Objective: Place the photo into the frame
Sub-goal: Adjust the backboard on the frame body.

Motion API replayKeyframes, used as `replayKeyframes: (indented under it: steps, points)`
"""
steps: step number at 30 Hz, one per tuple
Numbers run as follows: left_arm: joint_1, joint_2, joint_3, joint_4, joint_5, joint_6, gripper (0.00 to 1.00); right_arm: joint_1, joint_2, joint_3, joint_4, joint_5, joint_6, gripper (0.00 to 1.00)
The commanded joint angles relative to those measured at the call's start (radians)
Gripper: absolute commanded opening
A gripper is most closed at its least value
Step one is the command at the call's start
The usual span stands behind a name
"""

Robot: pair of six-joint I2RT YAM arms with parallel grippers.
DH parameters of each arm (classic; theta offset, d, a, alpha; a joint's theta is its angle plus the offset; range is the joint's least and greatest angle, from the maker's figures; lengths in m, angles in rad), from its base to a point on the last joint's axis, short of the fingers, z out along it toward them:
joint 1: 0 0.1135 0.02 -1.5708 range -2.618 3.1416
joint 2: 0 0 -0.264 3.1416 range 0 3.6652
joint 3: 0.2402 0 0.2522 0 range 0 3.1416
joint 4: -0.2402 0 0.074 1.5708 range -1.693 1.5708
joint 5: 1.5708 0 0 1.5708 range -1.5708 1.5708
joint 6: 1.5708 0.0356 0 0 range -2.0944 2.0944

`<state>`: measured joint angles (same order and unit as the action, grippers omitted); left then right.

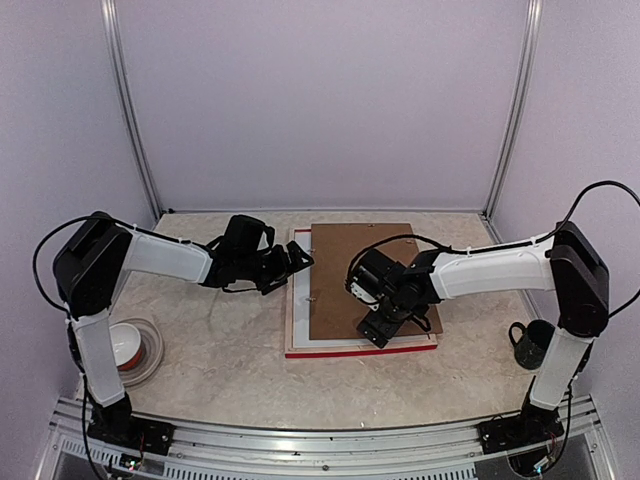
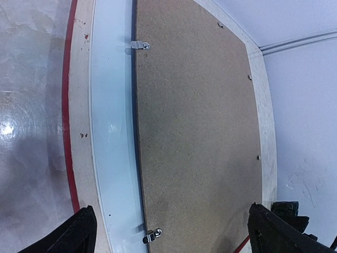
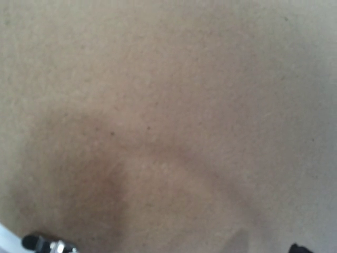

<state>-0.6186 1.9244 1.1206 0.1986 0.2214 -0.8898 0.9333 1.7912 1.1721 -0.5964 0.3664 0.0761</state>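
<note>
Basically, table occupied mid-way by frame laid face down, brown board set on it, white sheet exposed at left, left claw held wide open, empty, above that edge, right claw spread wide, empty, low over board.

Bright even light, soft shadows; right wrist view blurred (shadowed centre)

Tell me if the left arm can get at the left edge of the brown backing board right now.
Probably yes. The left gripper hovers open over that side of the backing board, nothing between them. The right gripper, also open, is over the board's near right part, away from that edge.
</note>
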Motion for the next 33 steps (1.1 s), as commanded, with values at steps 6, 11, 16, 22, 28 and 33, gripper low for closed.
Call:
replayKeyframes:
  steps: [6, 11, 16, 22, 28, 33]
  points:
    - [-0.001, -0.026, -0.01, 0.029, 0.008, 0.0, 0.99, 0.007, 0.027, 0.029, 0.028, 0.027, 0.02, 0.99]
    - [-0.001, -0.03, -0.012, 0.03, 0.007, -0.001, 0.99, 0.007, 0.035, 0.035, 0.025, 0.027, 0.022, 0.99]
    - [-0.003, -0.034, -0.014, 0.032, 0.007, -0.003, 0.99, 0.007, 0.027, 0.041, 0.03, 0.031, 0.024, 0.99]
    - [-0.004, -0.038, -0.016, 0.032, 0.005, -0.005, 0.99, 0.007, 0.029, 0.051, 0.035, 0.073, 0.04, 0.99]
    - [-0.011, -0.041, -0.01, 0.035, 0.005, -0.008, 0.99, 0.007, 0.008, 0.044, 0.056, 0.081, 0.058, 0.99]
    - [-0.016, -0.047, 0.005, 0.029, 0.004, -0.007, 0.99, 0.007, -0.038, 0.029, 0.062, 0.009, 0.039, 0.99]
